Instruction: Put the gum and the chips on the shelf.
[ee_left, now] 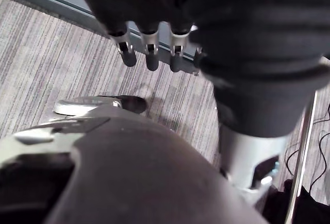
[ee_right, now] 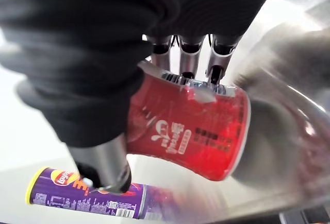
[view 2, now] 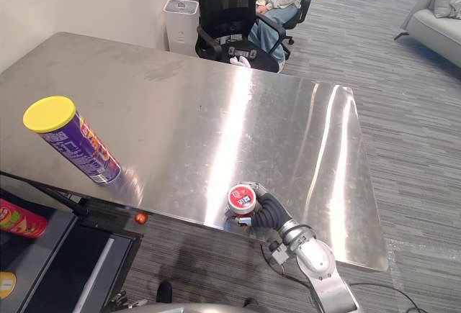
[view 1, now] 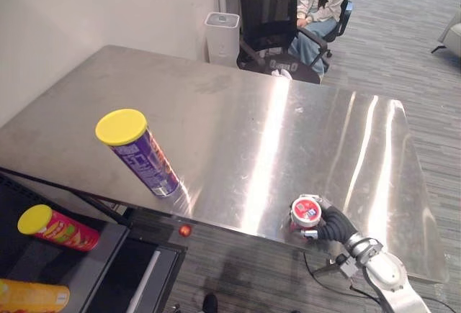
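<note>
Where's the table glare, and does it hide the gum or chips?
Left eye view: bright streaks run down the steel table beside the gum tub, touching neither it nor the purple chips can. Right wrist view: white glare behind the tub.

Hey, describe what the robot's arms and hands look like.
The right arm is smooth silver-grey with a rounded shell. The right hand wears a dark ribbed cover over wrist and back; the left hand matches, with silver fingers ending in dark tips.

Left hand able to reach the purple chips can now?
Probably yes: left hand hangs empty; the purple chips can stands alone on the left of the table; right hand holds the gum tub.
</note>
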Controlling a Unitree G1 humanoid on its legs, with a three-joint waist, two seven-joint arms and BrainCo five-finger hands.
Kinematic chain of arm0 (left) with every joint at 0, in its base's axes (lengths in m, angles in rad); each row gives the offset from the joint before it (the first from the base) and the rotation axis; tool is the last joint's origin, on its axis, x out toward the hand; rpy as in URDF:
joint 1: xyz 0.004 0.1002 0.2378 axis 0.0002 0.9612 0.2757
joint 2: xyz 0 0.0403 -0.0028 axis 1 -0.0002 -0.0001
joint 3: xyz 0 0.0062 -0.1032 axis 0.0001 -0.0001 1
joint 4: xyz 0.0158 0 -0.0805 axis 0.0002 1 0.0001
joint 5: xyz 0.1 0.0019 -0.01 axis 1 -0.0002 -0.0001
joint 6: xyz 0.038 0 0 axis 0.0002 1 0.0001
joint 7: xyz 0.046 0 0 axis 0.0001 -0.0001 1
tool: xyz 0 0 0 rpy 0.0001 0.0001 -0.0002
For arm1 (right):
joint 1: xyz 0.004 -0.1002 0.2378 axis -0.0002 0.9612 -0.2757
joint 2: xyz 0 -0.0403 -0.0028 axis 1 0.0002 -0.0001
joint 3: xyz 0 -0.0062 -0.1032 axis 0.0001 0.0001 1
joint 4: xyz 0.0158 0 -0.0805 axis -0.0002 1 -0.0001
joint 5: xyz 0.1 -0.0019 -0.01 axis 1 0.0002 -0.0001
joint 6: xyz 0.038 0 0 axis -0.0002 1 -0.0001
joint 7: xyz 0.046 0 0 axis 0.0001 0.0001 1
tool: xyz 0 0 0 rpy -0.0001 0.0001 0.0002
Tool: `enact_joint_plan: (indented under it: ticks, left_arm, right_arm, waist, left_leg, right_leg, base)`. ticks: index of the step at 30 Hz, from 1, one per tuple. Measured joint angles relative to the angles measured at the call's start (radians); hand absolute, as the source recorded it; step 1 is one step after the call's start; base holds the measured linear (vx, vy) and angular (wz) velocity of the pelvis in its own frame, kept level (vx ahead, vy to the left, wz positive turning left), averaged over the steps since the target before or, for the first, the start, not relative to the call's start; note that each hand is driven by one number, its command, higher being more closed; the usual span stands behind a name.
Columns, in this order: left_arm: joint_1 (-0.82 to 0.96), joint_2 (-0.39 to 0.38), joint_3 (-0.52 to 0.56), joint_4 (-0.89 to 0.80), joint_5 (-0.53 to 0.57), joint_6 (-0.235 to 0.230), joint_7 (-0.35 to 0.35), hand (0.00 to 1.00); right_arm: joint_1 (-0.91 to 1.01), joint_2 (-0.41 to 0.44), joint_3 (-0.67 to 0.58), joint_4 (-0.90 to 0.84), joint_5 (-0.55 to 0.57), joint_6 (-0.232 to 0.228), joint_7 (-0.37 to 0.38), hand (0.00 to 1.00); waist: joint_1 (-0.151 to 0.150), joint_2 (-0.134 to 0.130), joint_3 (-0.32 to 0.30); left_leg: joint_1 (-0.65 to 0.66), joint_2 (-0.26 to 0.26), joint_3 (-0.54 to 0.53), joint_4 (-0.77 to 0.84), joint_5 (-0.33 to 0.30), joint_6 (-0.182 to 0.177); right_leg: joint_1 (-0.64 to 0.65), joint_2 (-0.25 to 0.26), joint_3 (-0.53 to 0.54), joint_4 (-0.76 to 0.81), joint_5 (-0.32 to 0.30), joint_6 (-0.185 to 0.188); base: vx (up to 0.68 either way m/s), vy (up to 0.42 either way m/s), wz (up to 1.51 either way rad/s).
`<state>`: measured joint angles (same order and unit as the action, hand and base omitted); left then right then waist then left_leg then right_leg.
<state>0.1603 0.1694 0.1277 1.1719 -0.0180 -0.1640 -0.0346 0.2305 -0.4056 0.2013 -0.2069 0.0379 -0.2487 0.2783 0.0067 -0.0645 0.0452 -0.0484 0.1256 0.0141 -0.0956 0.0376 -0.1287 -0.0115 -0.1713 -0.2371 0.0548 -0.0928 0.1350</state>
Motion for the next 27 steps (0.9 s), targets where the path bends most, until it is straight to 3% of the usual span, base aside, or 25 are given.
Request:
enact_joint_plan:
  ticks: [13, 19, 22, 27]
  left_arm:
    - [0.001, -0.011, 0.037, -0.001, 0.034, 0.001, 0.031, 0.0]
    - [0.0, -0.015, 0.041, -0.002, 0.034, 0.01, 0.034, 0.0]
    - [0.001, -0.025, 0.062, -0.008, 0.031, 0.016, 0.036, 0.0]
    - [-0.001, -0.043, 0.076, -0.032, -0.023, 0.023, 0.041, 0.0]
  right_arm:
    - [-0.13, 0.04, -0.099, -0.096, 0.0, -0.003, -0.122, 1.0]
    - [-0.13, 0.073, -0.107, -0.092, 0.0, -0.002, -0.129, 1.0]
    - [-0.13, 0.087, -0.107, -0.09, 0.001, -0.001, -0.135, 1.0]
    - [-0.196, 0.147, -0.069, -0.016, 0.009, 0.001, -0.165, 1.0]
  waist:
    - [0.003, 0.006, -0.003]
    - [0.007, 0.012, -0.005]
    - [0.025, 0.016, -0.005]
    - [0.048, 0.033, 0.007]
  left_leg:
    - [0.017, 0.0, -0.008, 0.0, 0.005, 0.0]
    - [0.019, -0.004, -0.057, 0.0, 0.015, 0.001]
    - [0.017, -0.008, -0.104, 0.0, 0.025, -0.002]
    - [-0.063, -0.017, -0.281, 0.059, 0.046, -0.023]
  right_leg:
    - [0.021, 0.0, -0.006, 0.002, 0.0, 0.0]
    - [0.058, 0.0, -0.049, -0.004, 0.0, 0.0]
    - [0.085, 0.0, -0.087, -0.004, -0.01, 0.0]
    - [0.105, 0.016, -0.211, 0.076, -0.082, -0.016]
  base:
    - [0.0, 0.0, 0.01]
    - [0.0, -0.007, 0.24]
    - [-0.03, -0.025, 0.48]
    - [-0.05, -0.072, 0.86]
